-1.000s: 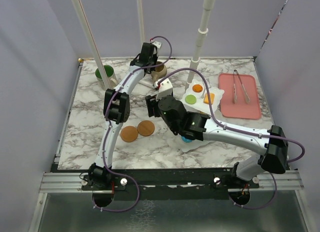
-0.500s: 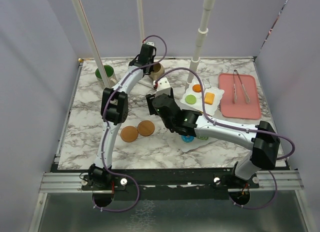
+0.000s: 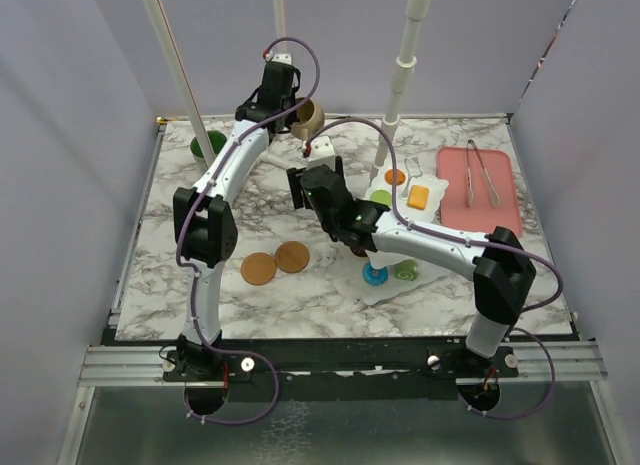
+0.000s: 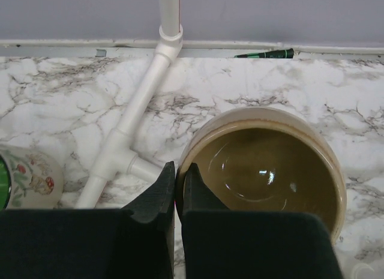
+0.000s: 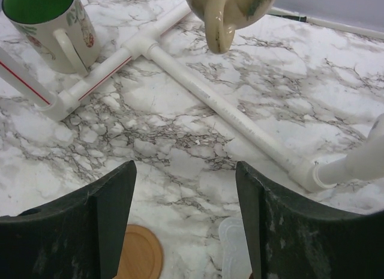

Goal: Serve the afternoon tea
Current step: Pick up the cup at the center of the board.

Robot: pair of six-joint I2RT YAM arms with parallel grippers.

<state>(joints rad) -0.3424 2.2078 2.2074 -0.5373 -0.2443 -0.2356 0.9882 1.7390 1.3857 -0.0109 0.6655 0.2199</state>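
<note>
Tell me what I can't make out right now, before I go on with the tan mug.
Tan mug: in the left wrist view, the left gripper hides its near wall; in the right wrist view, the top edge cuts off its rim and the grip.
Three-tier stand: in the top view, the right arm covers its middle, so any pastries there are hidden.
Green-lined mug: in the top view, the white pole crosses it; in the left wrist view, the left edge cuts it.

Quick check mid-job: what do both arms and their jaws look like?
Left arm and right arm match: white tubular links, bulky black joint housings, a thin purple cable looping along each. Jaws are black, flat-faced blocks; no markings visible.
</note>
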